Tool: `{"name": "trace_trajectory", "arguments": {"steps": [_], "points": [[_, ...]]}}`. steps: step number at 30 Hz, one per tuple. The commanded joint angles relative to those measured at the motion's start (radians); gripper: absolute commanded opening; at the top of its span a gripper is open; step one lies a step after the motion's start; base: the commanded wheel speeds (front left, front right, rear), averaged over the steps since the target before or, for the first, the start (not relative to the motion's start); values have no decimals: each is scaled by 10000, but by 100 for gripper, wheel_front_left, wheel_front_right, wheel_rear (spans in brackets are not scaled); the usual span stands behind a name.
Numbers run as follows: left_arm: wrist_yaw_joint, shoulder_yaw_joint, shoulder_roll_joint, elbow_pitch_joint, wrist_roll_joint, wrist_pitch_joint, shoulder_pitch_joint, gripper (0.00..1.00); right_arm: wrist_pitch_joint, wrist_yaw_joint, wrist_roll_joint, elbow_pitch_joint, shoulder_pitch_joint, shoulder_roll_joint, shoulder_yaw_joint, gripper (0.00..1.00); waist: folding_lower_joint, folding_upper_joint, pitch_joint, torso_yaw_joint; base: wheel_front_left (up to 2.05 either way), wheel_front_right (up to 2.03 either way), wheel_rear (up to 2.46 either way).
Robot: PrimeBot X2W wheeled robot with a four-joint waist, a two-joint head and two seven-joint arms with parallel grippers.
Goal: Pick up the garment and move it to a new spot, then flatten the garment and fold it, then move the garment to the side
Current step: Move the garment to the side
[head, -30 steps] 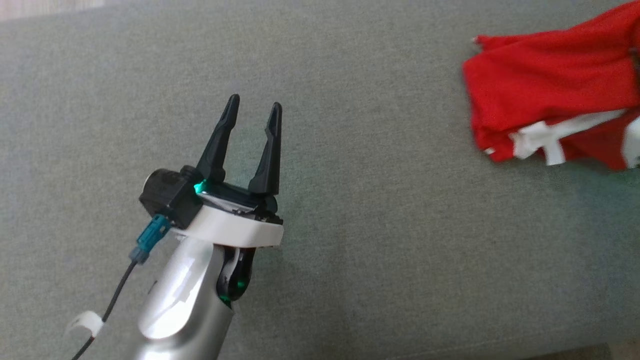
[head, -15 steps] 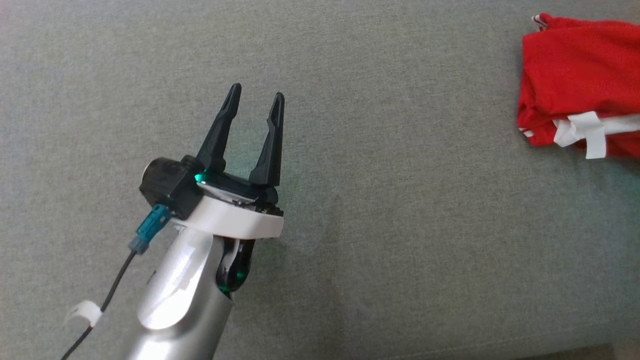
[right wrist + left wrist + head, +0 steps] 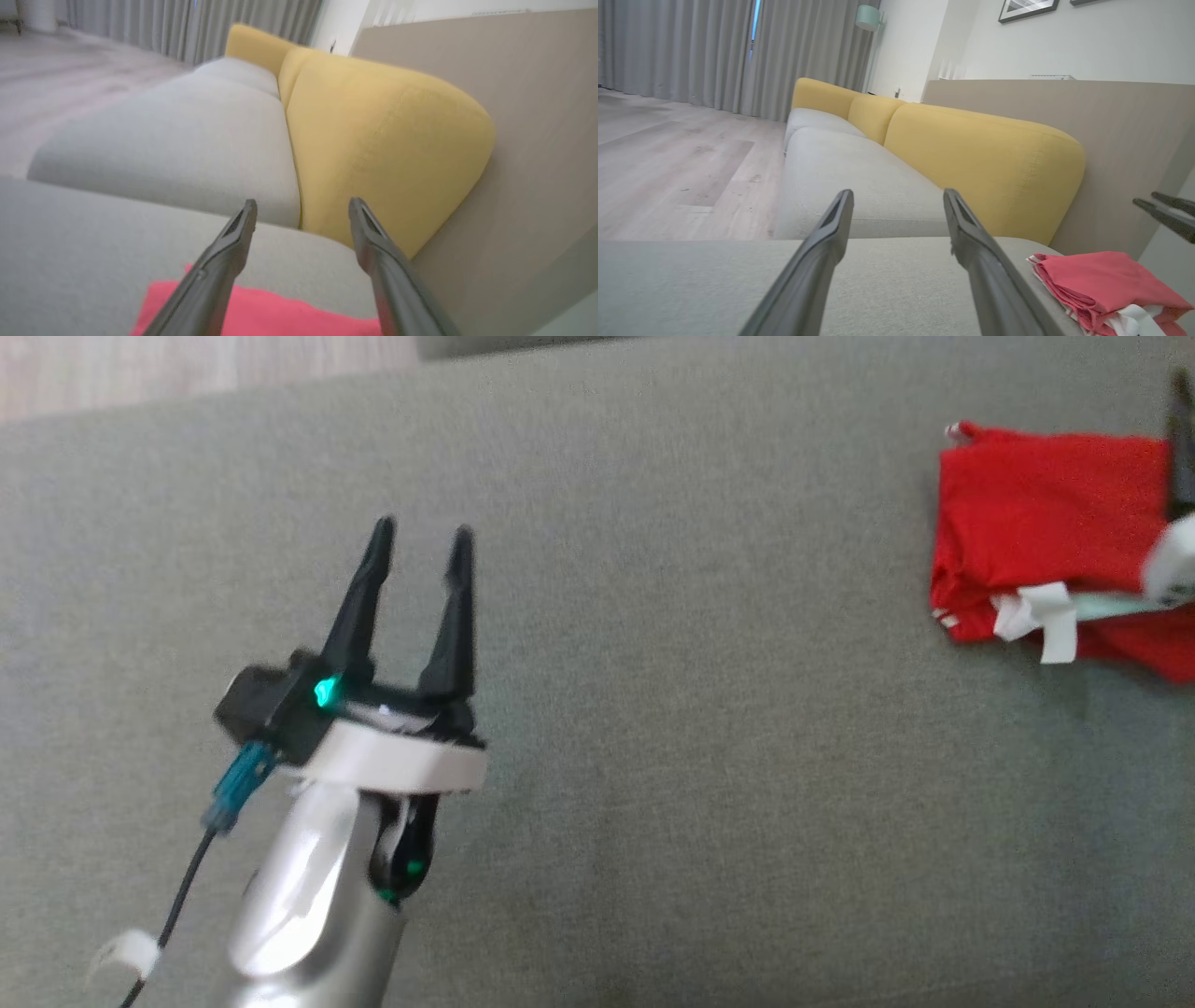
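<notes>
Lying folded on the grey fabric seat [image 3: 709, 709], the red cloth garment with white trim [image 3: 1036, 513] sits just beneath the right pincer [image 3: 303, 203], whose dark fingers stand apart and empty, and well to the right of the left pincer [image 3: 422, 529], likewise spread on nothing. The last step, setting it aside, looks all but done. The next move, I judge, calls for lifting the right pincer clear without snagging the top layer.

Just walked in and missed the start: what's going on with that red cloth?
The folded red garment lies on the grey sofa cushion, off to the robot's right. The right gripper hangs open above it, holding nothing. The left gripper hovers open over bare cushion, apart from it.
</notes>
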Motion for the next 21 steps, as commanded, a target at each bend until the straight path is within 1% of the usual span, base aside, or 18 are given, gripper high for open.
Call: {"name": "trace_trajectory", "arguments": {"steps": [1, 8, 12, 14, 17, 21], "points": [[-13, 516, 79, -324, 107, -51, 118, 100, -177, 65, 191, -628, -12, 144, 219, 100, 1, 0, -499, 63, 0, 0, 0], [-19, 1437, 79, -472, 274, -51, 897, 100, -268, 65, 1403, -2714, 740, 1508, 618, 100, 1, 0, -1477, 309, 0, 0, 0], [-22, 1734, 79, -519, 309, -51, 1359, 100, -232, 65, 1788, -3659, 1505, 2341, 525, 100, 1, 0, -1801, 489, 0, 0, 0], [-22, 1813, 79, -492, 309, -51, 1605, 100, -261, 65, 1891, -3910, 2003, 2767, 480, 100, 1, 0, -1898, 557, 0, 0, 0], [-6, 1875, 79, -399, 287, -51, 1939, 100, -428, 65, 2041, -3944, 2837, 3206, 362, 100, 1, 0, -1994, 658, 0, 0, 0], [35, 1950, 79, -216, 259, -51, 2366, 100, -848, 65, 2259, -3679, 3883, 3517, 259, 100, 1, 0, -2113, 736, 0, 0, 0]]}}
